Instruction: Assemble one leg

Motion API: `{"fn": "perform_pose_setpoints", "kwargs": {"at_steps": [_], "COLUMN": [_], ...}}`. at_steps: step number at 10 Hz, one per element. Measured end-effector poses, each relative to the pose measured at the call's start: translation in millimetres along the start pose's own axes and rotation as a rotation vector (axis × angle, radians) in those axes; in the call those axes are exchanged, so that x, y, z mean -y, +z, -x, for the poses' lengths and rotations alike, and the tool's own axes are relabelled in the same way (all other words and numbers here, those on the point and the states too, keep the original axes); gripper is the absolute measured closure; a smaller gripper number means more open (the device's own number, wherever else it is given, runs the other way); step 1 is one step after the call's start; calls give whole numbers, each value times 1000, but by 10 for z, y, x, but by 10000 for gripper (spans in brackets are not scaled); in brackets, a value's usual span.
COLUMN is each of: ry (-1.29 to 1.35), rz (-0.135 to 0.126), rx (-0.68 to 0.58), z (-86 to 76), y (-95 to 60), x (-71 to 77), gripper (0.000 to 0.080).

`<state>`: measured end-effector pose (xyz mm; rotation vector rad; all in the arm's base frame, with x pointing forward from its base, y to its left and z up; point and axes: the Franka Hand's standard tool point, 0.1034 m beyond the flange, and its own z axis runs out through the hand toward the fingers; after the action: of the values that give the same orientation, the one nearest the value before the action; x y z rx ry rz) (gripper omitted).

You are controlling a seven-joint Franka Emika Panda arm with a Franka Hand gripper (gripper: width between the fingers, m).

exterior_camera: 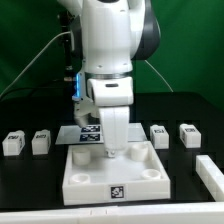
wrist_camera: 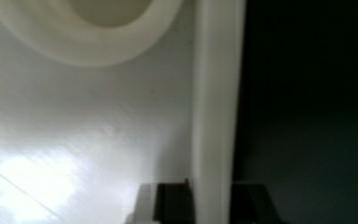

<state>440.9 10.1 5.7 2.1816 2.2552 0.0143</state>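
In the exterior view the claw (exterior_camera: 110,153) is lowered onto the far edge of the large white panel (exterior_camera: 90,176), but the arm's white body hides most of its fingers. The wrist view shows them: dark fingers (wrist_camera: 167,206) sit close together with the panel's bright edge strip (wrist_camera: 217,100) filling the narrow gap, so the claw (wrist_camera: 215,206) is clamped on the panel (wrist_camera: 69,130). A round socket (wrist_camera: 114,15) lies on one side and the dark desk (wrist_camera: 318,100) on the other. Only the exterior view shows the legs, all lying untouched on the desk (exterior_camera: 30,192). One leg (exterior_camera: 13,143) and a second leg (exterior_camera: 40,141) are at its left, a third leg (exterior_camera: 159,134) and a fourth leg (exterior_camera: 188,134) at its right.
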Motion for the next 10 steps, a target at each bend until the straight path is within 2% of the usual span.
{"fn": "perform_pose_setpoints", "kwargs": {"at_steps": [2, 3, 4, 7, 10], "ry": [16, 8, 20, 39, 44], "rz": [2, 14, 22, 30, -27], "rx": [-14, -28, -31, -28, -7], "z": [-299, -512, -609, -595, -590], "y": [0, 6, 8, 9, 15], "x": [-216, -321, -398, -573, -582], "gripper": [745, 745, 745, 745, 745]}}
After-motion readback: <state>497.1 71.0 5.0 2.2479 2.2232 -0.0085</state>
